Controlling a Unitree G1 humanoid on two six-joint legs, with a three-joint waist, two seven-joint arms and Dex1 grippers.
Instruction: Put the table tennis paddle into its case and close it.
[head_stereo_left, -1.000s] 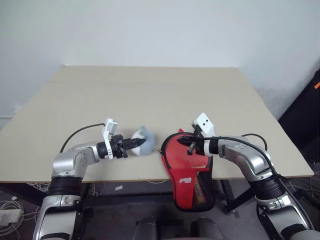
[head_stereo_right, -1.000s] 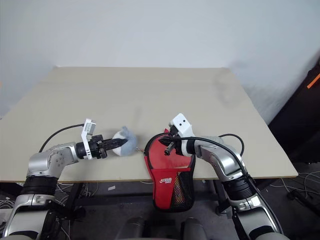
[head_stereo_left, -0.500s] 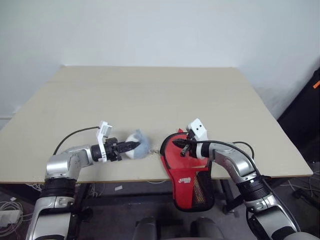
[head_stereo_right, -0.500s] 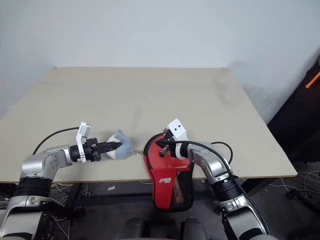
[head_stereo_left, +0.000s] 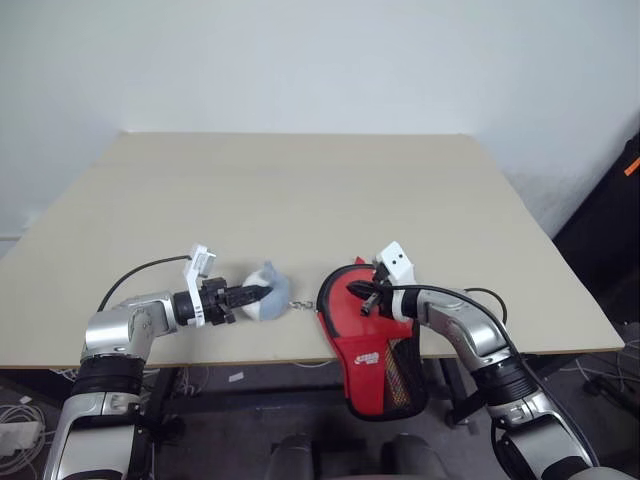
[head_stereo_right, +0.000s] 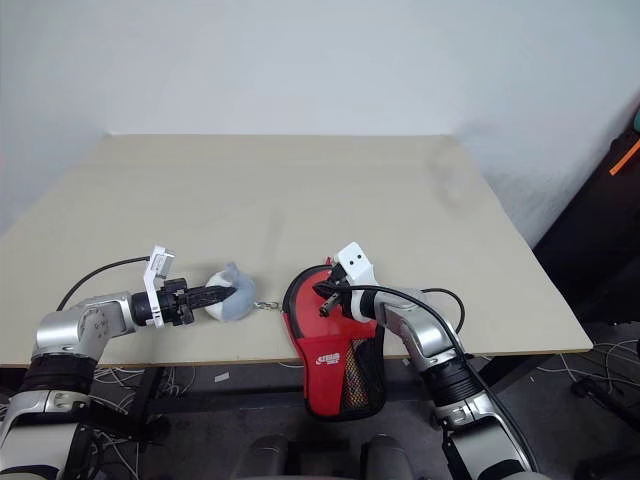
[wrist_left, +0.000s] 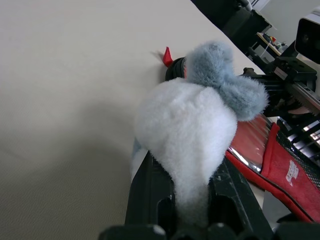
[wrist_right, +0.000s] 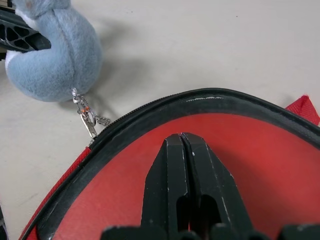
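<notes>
The red case (head_stereo_left: 368, 325) lies at the table's front edge, its narrow mesh end hanging over the edge. My right gripper (head_stereo_left: 363, 295) is shut, its fingertips (wrist_right: 181, 145) resting on the case's red top just inside the black zip edging (wrist_right: 150, 107). A grey-and-white plush toy (head_stereo_left: 266, 303) lies left of the case, joined to the zip pull by a short chain (wrist_right: 87, 117). My left gripper (head_stereo_left: 256, 294) is shut on the plush toy (wrist_left: 187, 130). I cannot tell the table tennis paddle apart from the case's red.
The beige table (head_stereo_left: 300, 190) stretches wide and bare beyond both arms. Its front edge runs right under the case. A black cable (head_stereo_left: 150, 268) loops beside the left arm. Dark equipment stands off the table's right side.
My left gripper has drawn the plush toy a little to the left, away from the case. My right gripper has sunk onto the case's top.
</notes>
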